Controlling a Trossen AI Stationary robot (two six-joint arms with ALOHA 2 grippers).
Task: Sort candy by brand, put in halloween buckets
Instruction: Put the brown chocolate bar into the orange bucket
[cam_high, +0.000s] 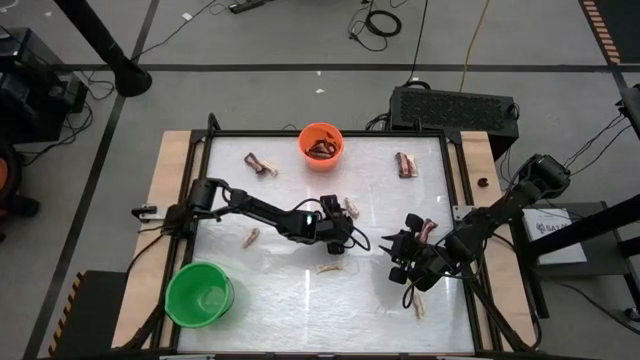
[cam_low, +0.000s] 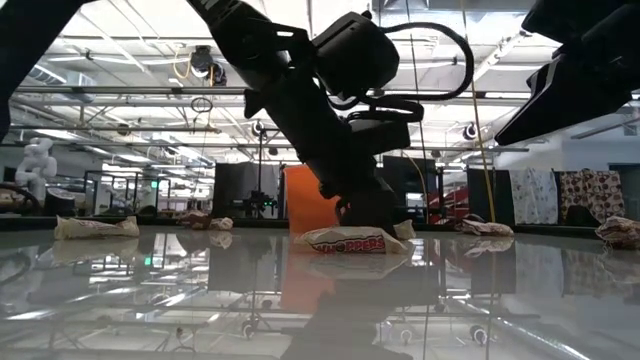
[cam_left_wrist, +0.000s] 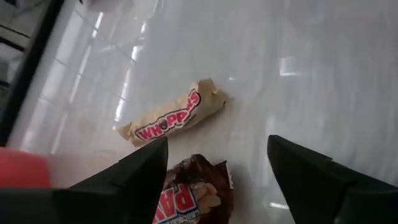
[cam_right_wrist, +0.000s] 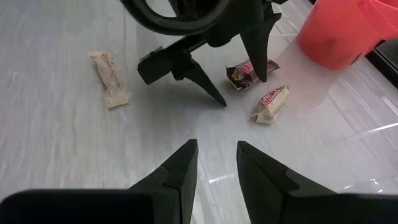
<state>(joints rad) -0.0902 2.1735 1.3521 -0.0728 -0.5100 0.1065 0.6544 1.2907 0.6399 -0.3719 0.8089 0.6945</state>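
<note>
Orange bucket (cam_high: 321, 146) holds dark candy (cam_high: 320, 150); green bucket (cam_high: 199, 295) empty.

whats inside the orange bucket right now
The orange bucket holds a few dark brown-red candy bars. Anything beneath them, and the exact count, cannot be seen.

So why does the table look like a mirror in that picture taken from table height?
Low view: the glossy white table reflects ceiling lights and the orange plastic bucket. Left wrist view: ceiling-light glare streaks the surface, and the open left end effector is blurred by closeness.
</note>
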